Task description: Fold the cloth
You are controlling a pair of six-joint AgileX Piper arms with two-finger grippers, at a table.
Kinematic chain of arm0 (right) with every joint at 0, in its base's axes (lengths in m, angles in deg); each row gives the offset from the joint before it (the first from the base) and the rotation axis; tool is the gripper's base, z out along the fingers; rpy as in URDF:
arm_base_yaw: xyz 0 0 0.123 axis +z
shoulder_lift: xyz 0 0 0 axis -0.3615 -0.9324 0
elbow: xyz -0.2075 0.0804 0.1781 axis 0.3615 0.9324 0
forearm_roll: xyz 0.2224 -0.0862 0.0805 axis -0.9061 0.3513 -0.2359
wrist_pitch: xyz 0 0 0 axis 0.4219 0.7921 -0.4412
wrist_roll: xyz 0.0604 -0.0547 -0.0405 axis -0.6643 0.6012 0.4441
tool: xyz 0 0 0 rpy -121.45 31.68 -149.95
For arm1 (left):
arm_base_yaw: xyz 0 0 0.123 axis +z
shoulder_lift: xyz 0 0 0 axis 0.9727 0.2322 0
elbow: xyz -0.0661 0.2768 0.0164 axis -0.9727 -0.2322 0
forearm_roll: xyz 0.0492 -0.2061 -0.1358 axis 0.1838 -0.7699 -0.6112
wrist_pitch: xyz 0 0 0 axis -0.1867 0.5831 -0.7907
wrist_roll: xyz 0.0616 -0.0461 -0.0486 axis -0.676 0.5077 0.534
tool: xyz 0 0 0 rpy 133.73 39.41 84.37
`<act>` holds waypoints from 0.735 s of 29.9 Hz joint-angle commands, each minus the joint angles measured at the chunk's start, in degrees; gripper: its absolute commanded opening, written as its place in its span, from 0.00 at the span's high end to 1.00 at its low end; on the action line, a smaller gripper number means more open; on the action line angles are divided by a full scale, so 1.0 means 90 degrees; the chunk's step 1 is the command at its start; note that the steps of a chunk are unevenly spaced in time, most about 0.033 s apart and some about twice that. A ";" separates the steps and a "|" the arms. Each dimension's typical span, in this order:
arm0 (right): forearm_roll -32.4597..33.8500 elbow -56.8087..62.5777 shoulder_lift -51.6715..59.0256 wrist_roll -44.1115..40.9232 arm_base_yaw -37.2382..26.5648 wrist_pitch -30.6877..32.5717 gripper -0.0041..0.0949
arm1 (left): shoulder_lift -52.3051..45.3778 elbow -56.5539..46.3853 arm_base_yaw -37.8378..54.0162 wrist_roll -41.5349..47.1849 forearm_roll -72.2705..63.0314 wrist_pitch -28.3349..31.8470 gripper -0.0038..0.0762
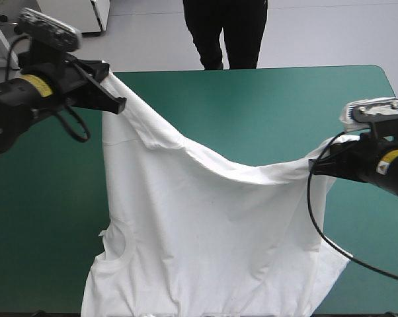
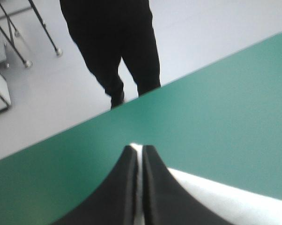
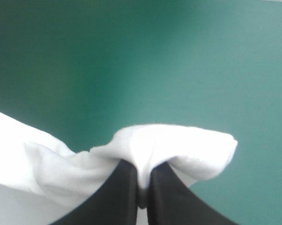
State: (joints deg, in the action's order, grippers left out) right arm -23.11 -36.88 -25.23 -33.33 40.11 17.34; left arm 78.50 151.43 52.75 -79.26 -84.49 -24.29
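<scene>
The white T-shirt (image 1: 205,231) hangs lifted above the teal-green table, stretched between both arms, its lower part draping toward the near edge. At the far left my left gripper (image 1: 116,99) is shut on one top corner, held high. In the left wrist view the gripper (image 2: 140,154) pinches a thin white strip, with more T-shirt (image 2: 234,201) beside it. On the right, lower down, my right gripper (image 1: 316,165) is shut on the other corner. A bunched fold of T-shirt (image 3: 174,150) bulges past that gripper (image 3: 143,178) in the right wrist view.
Bare teal-green cover (image 1: 265,112) lies beyond the shirt toward the far edge, and more cover (image 1: 34,218) shows on the left side. The table's far edge (image 2: 85,124) runs ahead of the left gripper.
</scene>
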 commanded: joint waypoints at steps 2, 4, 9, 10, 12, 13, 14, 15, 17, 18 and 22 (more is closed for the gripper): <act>0.0470 0.0419 -0.0659 -0.0230 0.0007 -0.1342 0.98 | 0.0469 -0.0268 -0.0008 0.0205 0.0557 0.0919 0.96; 0.0547 0.0450 -0.1108 -0.0255 0.0007 -0.1654 0.98 | 0.0802 -0.0269 -0.0008 0.0460 0.0893 0.1223 0.96; 0.0726 0.0387 -0.2091 -0.0255 -0.0057 -0.2677 0.98 | 0.1552 -0.0269 0.0003 0.1465 0.2341 0.1911 0.96; 0.0681 0.0327 -0.2298 -0.0255 -0.0122 -0.2811 0.98 | 0.1707 -0.0269 0.0018 0.1688 0.2681 0.2045 0.96; 0.0644 0.0115 -0.2683 -0.0255 -0.0239 -0.3012 0.98 | 0.1987 -0.0269 0.0175 0.2118 0.2917 0.2356 0.96; 0.0644 -0.0016 -0.2895 -0.0255 -0.0314 -0.3066 0.98 | 0.2125 -0.0257 0.0320 0.2353 0.2886 0.2524 0.96; 0.0644 -0.0161 -0.3058 -0.0255 -0.0373 -0.3096 0.98 | 0.2230 -0.0242 0.0475 0.2492 0.2840 0.2671 0.96; 0.0623 -0.0326 -0.3256 -0.0255 -0.0449 -0.3110 0.98 | 0.2351 -0.0220 0.0621 0.2579 0.2763 0.2867 0.96; 0.0515 -0.0686 -0.3627 -0.0221 -0.0610 -0.3158 0.98 | 0.2583 -0.0178 0.0896 0.2606 0.2609 0.3212 0.96; 0.0441 -0.0845 -0.3804 -0.0191 -0.0689 -0.3169 0.98 | 0.2677 -0.0131 0.0981 0.2606 0.2522 0.3298 0.96; 0.0316 -0.1678 -0.4467 -0.0086 -0.0879 -0.3186 0.98 | 0.3117 0.0208 0.1338 0.2592 0.2094 0.3645 0.96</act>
State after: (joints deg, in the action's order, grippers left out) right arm -20.38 -45.72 -64.34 -34.98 33.57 -7.29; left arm 107.59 149.45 63.18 -56.70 -64.49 1.57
